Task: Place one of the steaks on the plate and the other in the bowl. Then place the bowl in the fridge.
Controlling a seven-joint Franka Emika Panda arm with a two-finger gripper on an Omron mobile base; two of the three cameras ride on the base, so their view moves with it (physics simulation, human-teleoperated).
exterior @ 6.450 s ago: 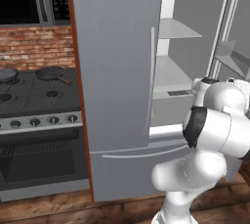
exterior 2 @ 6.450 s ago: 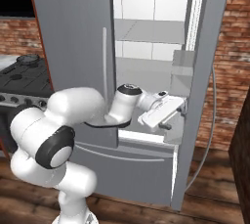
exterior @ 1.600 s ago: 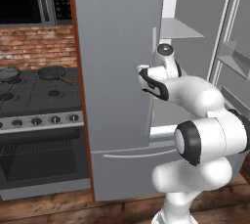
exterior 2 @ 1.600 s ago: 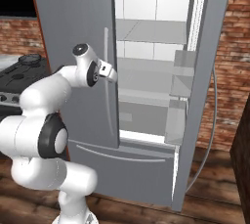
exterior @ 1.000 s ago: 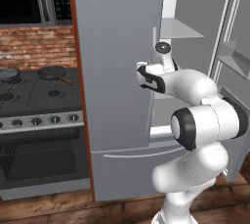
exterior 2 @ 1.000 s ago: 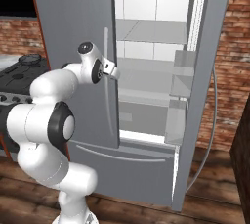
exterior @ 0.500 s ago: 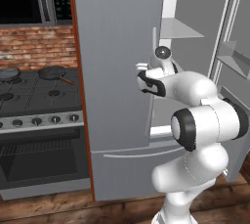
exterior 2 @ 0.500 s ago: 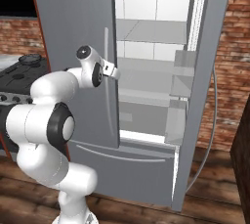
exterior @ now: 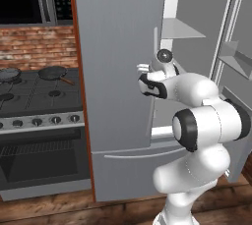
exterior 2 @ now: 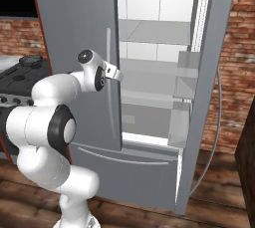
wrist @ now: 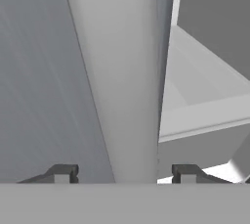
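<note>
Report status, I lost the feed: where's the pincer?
Pincer open, straddling the left fridge door's handle. Right door of fridge stands open. Nothing blocking.

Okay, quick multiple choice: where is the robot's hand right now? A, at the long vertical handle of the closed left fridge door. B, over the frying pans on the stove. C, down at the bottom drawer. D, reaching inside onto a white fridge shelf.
A: the hand has its two fingertips on either side of the long thin vertical handle of the tall grey metallic fridge.
</note>
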